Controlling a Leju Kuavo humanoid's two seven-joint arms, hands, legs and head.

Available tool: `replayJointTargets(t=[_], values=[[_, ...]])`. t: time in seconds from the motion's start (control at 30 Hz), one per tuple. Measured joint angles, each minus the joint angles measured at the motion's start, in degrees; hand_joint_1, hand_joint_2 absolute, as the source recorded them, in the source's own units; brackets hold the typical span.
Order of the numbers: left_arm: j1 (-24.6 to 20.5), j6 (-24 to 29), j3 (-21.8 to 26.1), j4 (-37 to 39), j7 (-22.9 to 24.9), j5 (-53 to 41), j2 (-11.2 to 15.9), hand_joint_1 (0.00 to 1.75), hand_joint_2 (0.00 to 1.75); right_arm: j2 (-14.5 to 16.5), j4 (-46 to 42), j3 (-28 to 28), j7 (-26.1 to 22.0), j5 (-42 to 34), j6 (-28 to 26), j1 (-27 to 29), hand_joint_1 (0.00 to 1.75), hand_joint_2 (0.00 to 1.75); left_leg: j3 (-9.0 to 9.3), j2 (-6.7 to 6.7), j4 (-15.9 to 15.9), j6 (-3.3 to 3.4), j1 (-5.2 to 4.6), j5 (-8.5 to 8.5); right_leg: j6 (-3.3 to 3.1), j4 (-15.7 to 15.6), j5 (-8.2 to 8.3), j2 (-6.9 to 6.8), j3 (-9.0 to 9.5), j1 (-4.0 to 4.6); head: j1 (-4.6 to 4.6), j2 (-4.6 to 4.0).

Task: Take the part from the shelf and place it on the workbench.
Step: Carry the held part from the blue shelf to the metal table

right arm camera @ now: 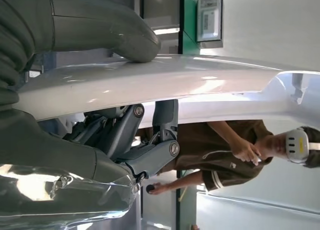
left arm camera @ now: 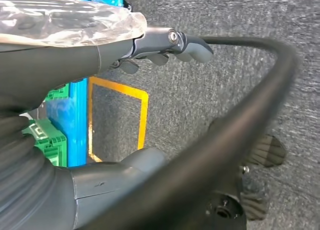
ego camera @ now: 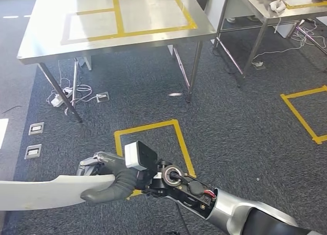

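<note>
Part [ego camera: 42, 191], a long white panel, sits gripped in the right hand [ego camera: 112, 180] at near left, above the carpet, well short of the far steel workbench [ego camera: 46, 43]. Left hand [left arm camera: 170, 42] holds nothing, fingers apart.

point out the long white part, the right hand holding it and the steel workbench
long white curved panel part [ego camera: 42, 191], head view, mid blade
right hand [ego camera: 110, 181], head view, dark fingers wrapped on the part
stainless steel workbench with yellow tape [ego camera: 46, 20], head view, bare top
</note>
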Motion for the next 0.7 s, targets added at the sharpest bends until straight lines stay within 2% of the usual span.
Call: replayJointTargets(t=[0.03, 0.1, 0.13, 0.17, 0.2, 0.23, 0.27, 0.3, 0.33, 0.37, 0.4, 0.43, 0.47, 0.5, 0.53, 0.57, 0.6, 0.7], values=[[0.01, -0.02, -0.09, 0.0, -0.06, 0.01, -0.04, 0.0, 1.75, -0.02, 0.01, 0.0, -0.06, 0.0, 0.0, -0.04, 1.75, 1.75, 0.41, 0.34, 0.25, -0.21, -0.14, -0.53, -0.31, -3.63, 1.7, -1.16, 1.54, 0.36, 0.01, -0.01], [0.03, -0.04, -0.25, 0.0, -0.15, 0.04, -0.06, 0.0, 1.75, -0.03, 0.02, 0.02, -0.19, 0.04, -0.01, -0.22, 1.75, 1.75, 0.73, 1.06, 0.68, -0.77, -0.4, -1.3, -1.17, -8.07, 2.66, -2.8, 3.71, 0.95, 0.06, -0.01], [-0.02, -0.04, -0.29, 0.0, -0.15, 0.09, -0.05, 0.0, 1.75, -0.03, 0.02, 0.02, -0.24, 0.14, -0.06, -0.29, 1.75, 1.75, 0.73, 1.6, 0.76, -1.03, -0.53, -1.46, -1.53, -8.3, 2.34, -2.74, 3.84, 1.17, -0.05, -0.01], [-0.06, -0.04, -0.3, 0.0, -0.16, 0.14, -0.03, 0.0, 1.75, -0.03, 0.01, 0.02, -0.29, 0.3, -0.17, -0.34, 1.75, 1.75, 0.82, 2.24, 0.78, -1.3, -0.57, -1.64, -1.85, -8.57, 2.21, -2.05, 4.06, 1.08, -0.05, 0.0], [-0.1, -0.03, -0.31, 0.0, -0.16, 0.18, 0.01, 0.0, 1.75, -0.03, -0.01, 0.02, -0.35, 0.53, -0.28, -0.34, 1.75, 1.75, 0.98, 2.43, 0.94, -1.59, -0.5, -1.98, -2.07, -8.77, 2.27, -1.4, 4.22, 0.96, -0.1, -0.01], [-0.15, -0.02, -0.32, 0.0, -0.16, 0.21, 0.04, 0.0, 1.75, -0.03, -0.03, 0.02, -0.39, 0.76, -0.4, -0.4, 1.75, 1.75, 0.75, 1.97, 1.85, -1.91, -0.43, -2.65, -2.3, -9.09, 2.31, -0.9, 4.53, 0.77, -0.27, -0.01], [-0.2, -0.01, -0.33, 0.0, -0.16, 0.24, 0.07, 0.0, 1.75, -0.02, -0.05, 0.03, -0.42, 0.97, -0.52, -0.5, 1.75, 1.75, -0.22, 1.1, 4.01, -2.22, -0.28, -3.78, -2.49, -9.42, 2.34, -0.47, 4.87, 0.54, -0.48, -0.01], [-0.23, 0.01, -0.33, 0.0, -0.16, 0.28, 0.09, 0.0, 1.75, -0.02, -0.07, 0.04, -0.44, 1.23, -0.63, -0.58, 1.75, 1.75, -2.04, -0.03, 7.37, -2.48, -0.09, -5.24, -2.66, -9.6, 2.29, -0.18, 5.1, 0.39, -0.73, -0.01], [-0.25, 0.03, -0.34, 0.0, -0.16, 0.33, 0.1, 0.0, 1.75, -0.02, -0.06, 0.07, -0.42, 1.51, -0.81, -0.63, 1.75, 1.75, -4.59, -0.81, 11.57, -2.69, 0.04, -6.72, -2.82, -9.64, 2.17, 0.09, 5.19, 0.33, -0.99, -0.01], [-0.25, 0.05, -0.34, 0.0, -0.16, 0.39, 0.11, 0.0, 1.75, -0.02, -0.05, 0.1, -0.38, 1.77, -0.98, -0.59, 1.75, 1.75, -7.14, -1.14, 15.36, -2.87, 0.2, -7.69, -2.91, -9.63, 2.01, 0.4, 5.29, 0.31, -1.11, -0.01], [-0.2, 0.09, -0.34, 0.0, -0.16, 0.44, 0.13, 0.0, 1.75, -0.03, -0.05, 0.12, -0.36, 2.0, -1.11, -0.5, 1.75, 1.75, -8.99, -1.23, 17.54, -3.02, 0.36, -7.64, -2.96, -9.63, 1.8, 0.7, 5.5, 0.29, -1.13, -0.01], [-0.11, 0.11, -0.35, 0.0, -0.16, 0.49, 0.14, 0.0, 1.75, -0.03, -0.04, 0.14, -0.33, 2.12, -1.22, -0.43, 1.75, 1.75, -9.8, -1.24, 17.55, -3.15, 0.52, -6.39, -2.91, -9.61, 1.55, 1.0, 5.79, 0.24, -1.15, -0.01], [-0.03, 0.14, -0.35, 0.0, -0.16, 0.51, 0.17, 0.0, 1.75, -0.03, -0.04, 0.14, -0.33, 2.15, -1.25, -0.39, 1.75, 1.75, -9.35, -1.24, 15.17, -3.24, 0.66, -4.07, -2.76, -9.57, 1.25, 1.28, 6.18, 0.16, -1.17, -0.01], [0.05, 0.16, -0.36, 0.0, -0.16, 0.52, 0.21, 0.0, 1.75, -0.03, -0.04, 0.14, -0.34, 2.17, -1.26, -0.38, 1.75, 1.75, -7.99, -1.24, 11.11, -3.34, 0.83, -1.19, -2.53, -9.51, 0.88, 1.5, 6.61, 0.07, -1.2, -0.01], [0.08, 0.16, -0.36, 0.0, -0.16, 0.54, 0.24, 0.0, 1.75, -0.03, -0.04, 0.14, -0.35, 2.17, -1.27, -0.4, 1.75, 1.75, -6.46, -1.3, 7.14, -3.4, 0.84, 0.85, -2.19, -9.42, 0.49, 1.66, 6.92, 0.09, -1.31, -0.01], [0.01, 0.17, -0.36, 0.0, -0.16, 0.52, 0.27, 0.0, 1.75, -0.02, -0.05, 0.14, -0.35, 2.18, -1.28, -0.44, 1.75, 1.75, -5.25, -1.43, 4.08, -3.25, 0.81, 2.12, -1.82, -9.33, 0.16, 1.78, 7.09, 0.12, -1.41, -0.01], [-0.08, 0.17, -0.36, 0.0, -0.16, 0.52, 0.26, 0.0, 1.75, -0.02, -0.05, 0.14, -0.35, 2.19, -1.28, -0.47, 1.75, 1.75, -4.57, -1.56, 2.37, -3.02, 0.72, 2.51, -1.46, -9.28, -0.11, 1.85, 7.15, 0.19, -1.46, -0.01], [-0.19, 0.17, -0.36, 0.0, -0.16, 0.49, 0.23, 0.0, 1.75, -0.03, -0.1, 0.14, -0.35, 2.22, -1.27, -0.53, 1.75, 1.75, -4.23, -1.73, 1.9, -1.82, 0.54, 1.9, -0.54, -9.3, -0.65, 1.86, 7.19, 0.12, -1.39, -0.01]])
